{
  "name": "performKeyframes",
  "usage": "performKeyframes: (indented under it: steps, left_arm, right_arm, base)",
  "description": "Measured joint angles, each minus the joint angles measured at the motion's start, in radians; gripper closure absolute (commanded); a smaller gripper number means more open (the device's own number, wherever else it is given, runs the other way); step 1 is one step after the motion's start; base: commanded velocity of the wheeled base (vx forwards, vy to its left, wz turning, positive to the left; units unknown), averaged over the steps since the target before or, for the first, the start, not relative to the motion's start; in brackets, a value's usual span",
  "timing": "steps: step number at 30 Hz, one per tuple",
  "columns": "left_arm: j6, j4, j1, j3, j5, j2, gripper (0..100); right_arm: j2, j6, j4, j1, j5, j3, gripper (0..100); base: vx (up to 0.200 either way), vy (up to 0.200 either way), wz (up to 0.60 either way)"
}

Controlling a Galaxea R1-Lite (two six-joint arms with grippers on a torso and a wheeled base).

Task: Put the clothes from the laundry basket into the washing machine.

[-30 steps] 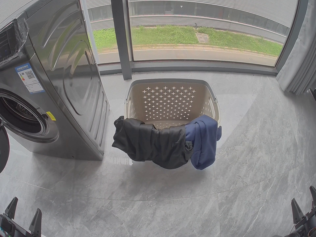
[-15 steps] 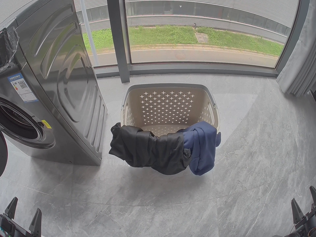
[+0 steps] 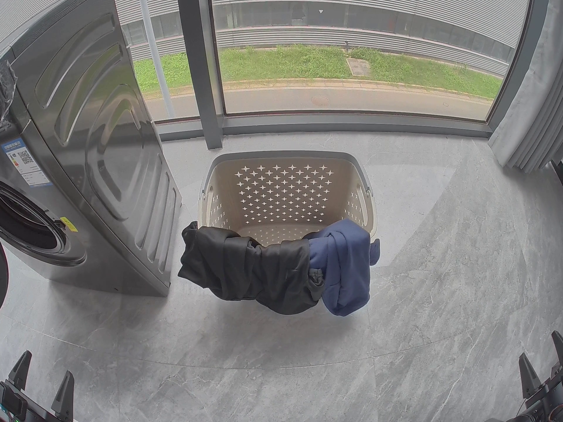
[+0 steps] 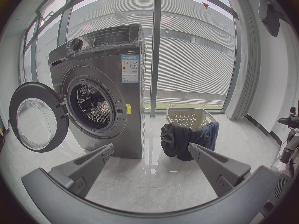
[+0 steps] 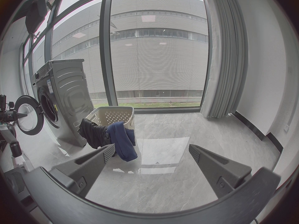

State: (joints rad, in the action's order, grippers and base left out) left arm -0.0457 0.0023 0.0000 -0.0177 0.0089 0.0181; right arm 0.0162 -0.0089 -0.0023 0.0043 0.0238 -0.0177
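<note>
So nothing is loaded yet: the washing machine (image 3: 88,147) stands with its door open, the laundry basket (image 3: 281,156) beside it carries the black garment (image 3: 246,268) and blue garment (image 3: 343,265) draped over its near rim, and the left tool (image 4: 149,147) and right tool (image 5: 149,148) gape wide and empty, well apart from both

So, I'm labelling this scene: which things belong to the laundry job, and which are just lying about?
Job: laundry basket, black garment, blue garment, washing machine, open door.
Just there: curtain, window.
</note>
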Motion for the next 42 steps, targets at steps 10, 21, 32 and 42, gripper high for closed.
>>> performKeyframes:
  steps: [10, 21, 32, 42]
  left_arm:
    - [0.000, 0.001, 0.000, 0.000, 0.000, 0.000, 0]
    - [0.000, 0.001, 0.000, 0.000, 0.000, 0.000, 0]
    - [0.000, 0.001, 0.000, 0.000, 0.003, 0.000, 0]
    - [0.000, 0.001, 0.000, 0.000, 0.005, 0.000, 0]
  right_arm:
    - [0.000, 0.000, 0.000, 0.000, 0.000, 0.000, 0]
    - [0.000, -0.001, 0.000, 0.000, 0.000, 0.000, 0]
    - [0.000, 0.000, 0.000, -0.001, -0.001, 0.000, 0]
    - [0.002, -0.001, -0.014, -0.002, 0.001, -0.023, 0]
  base:
    - [0.200, 0.000, 0.00]
    - [0.000, 0.036, 0.00]
    - [0.000, 0.073, 0.00]
    - [0.000, 0.000, 0.00]
